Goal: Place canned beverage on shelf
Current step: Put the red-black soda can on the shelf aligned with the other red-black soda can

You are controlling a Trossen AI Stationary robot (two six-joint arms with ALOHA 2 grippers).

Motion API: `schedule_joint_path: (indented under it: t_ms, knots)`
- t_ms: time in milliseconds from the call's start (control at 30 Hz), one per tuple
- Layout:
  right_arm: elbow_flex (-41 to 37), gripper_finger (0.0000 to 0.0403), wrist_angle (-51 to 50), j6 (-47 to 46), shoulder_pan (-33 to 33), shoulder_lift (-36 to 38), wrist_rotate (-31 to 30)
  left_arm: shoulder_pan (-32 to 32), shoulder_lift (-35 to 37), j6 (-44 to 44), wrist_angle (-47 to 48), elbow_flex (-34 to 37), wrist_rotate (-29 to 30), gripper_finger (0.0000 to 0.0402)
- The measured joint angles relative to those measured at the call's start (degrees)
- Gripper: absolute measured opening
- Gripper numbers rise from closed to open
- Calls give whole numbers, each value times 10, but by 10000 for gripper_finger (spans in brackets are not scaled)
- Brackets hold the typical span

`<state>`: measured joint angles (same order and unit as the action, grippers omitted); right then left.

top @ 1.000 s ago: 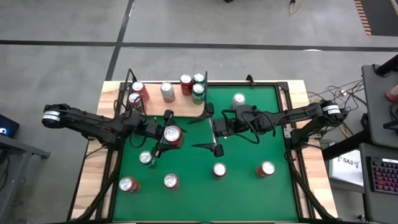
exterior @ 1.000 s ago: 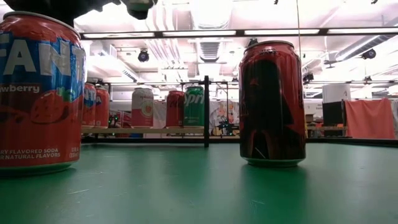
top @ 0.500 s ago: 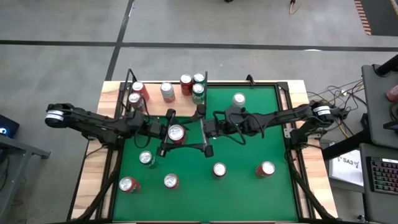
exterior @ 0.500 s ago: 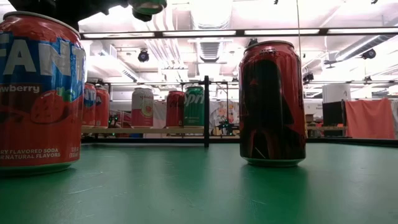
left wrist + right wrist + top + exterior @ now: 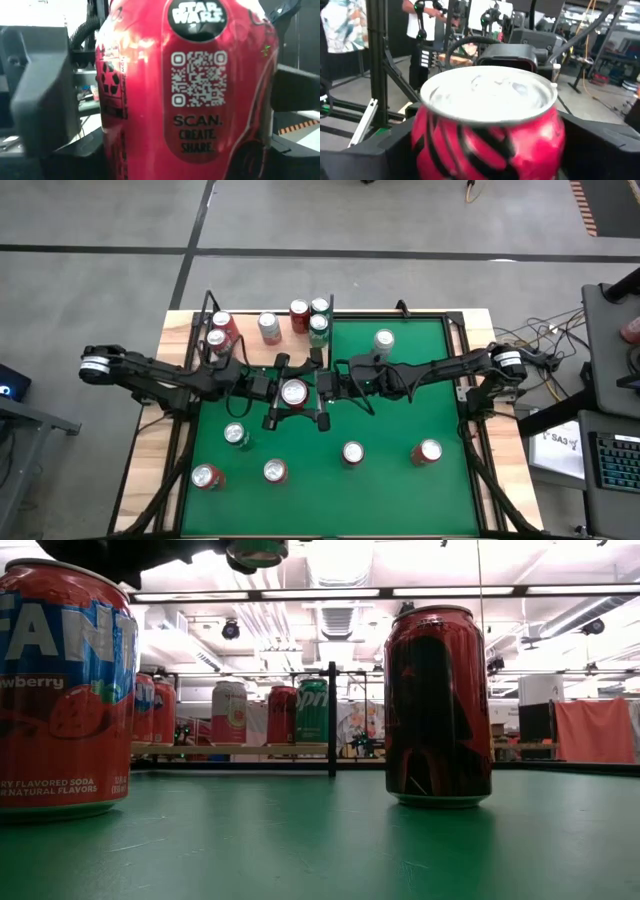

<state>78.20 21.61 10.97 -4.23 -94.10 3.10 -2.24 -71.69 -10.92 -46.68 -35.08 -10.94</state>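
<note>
Since the red aluminium drink can (image 5: 293, 392) is hanging upright above the green felt tabletop (image 5: 400, 415), long axis vertical, everything turns on the pale wood shelf with black rods (image 5: 245, 348) sitting at roughly 11 o'clock from it, seen from above. The left gripper (image 5: 277, 392) comes in from 9 o'clock with its fingers clamped on the can's sides. The right gripper (image 5: 322, 392) comes from 3 o'clock, fingers spread wide either side of the same can; I can't tell if they touch it. My guess is the left arm is nearer the shelf.

Count: one can in the air, six cans standing on the shelf, six more loose on the tabletop, so thirteen. Two arms, one shelf.
</note>
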Motion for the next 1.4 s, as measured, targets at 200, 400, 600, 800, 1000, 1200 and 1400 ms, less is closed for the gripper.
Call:
schedule_joint_path:
  t_ms: [200, 400, 600, 800, 1000, 1200, 1400]
  knots:
    - [3, 303, -3, -8, 0, 2, -1, 0, 5, -2, 27, -7, 4, 274]
    - [2, 288, -5, -15, 0, 3, -8, -1, 18, -9, 50, -8, 42, 336]
    - [2, 288, -7, -29, 1, 23, -53, 1, 48, -40, 107, -10, 98, 380]
    - [2, 288, 1, -58, 0, 47, -169, 1, 130, -92, 229, -10, 188, 346]
    - [2, 288, 8, -92, 3, 36, -320, 1, 229, -121, 336, -9, 317, 332]
    - [2, 288, 51, -144, 14, -22, -373, 1, 316, -131, 356, -9, 379, 328]
    - [7, 288, 79, -176, 34, -65, -427, 1, 380, -124, 358, -9, 380, 328]
